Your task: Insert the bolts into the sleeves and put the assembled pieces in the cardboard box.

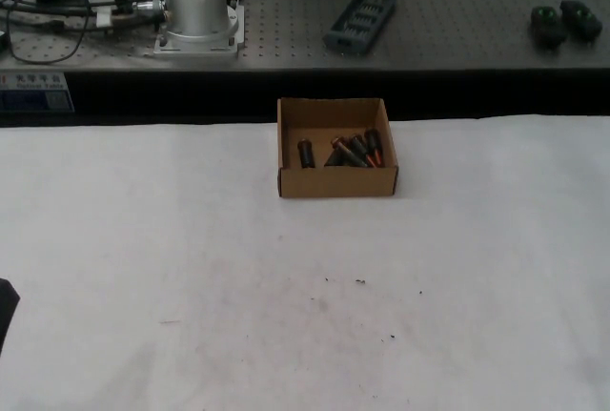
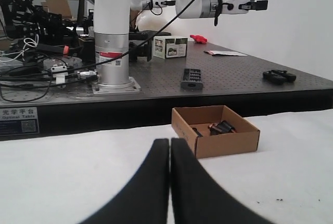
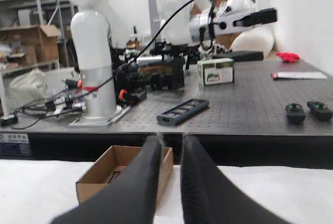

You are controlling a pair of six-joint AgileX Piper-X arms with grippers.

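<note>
Left wrist view: seeing the left fingers point(image 2: 153, 182) pressing flat against each other, gripping nothing, hanging low over the white-covered bench point(image 2: 62, 172). Finding the cardboard box point(image 2: 229, 143) farther out past the tips, sitting open-topped on the white cover, well apart from the fingers, carrying several dark assembled pieces point(image 2: 221, 128) inside.

Right wrist view: seeing the right fingers point(image 3: 138, 182) standing slightly apart, leaving a narrow gap, clamping nothing. Catching the cardboard box beyond them, partly hiding behind one finger.

High view: placing the cardboard box near the far edge of the white cover, about midway across, holding the assembled pieces in a loose jumble on its floor. Noticing a few small dark specks point(image 1: 360, 282) on the cover, nearer the camera than the box.

Farther out, spotting a black perforated table point(image 1: 457, 10) behind the bench, bearing a white arm base point(image 1: 195, 1), a dark slotted tray point(image 1: 360, 18) and two small dark objects point(image 1: 564, 22) lying close together.
</note>
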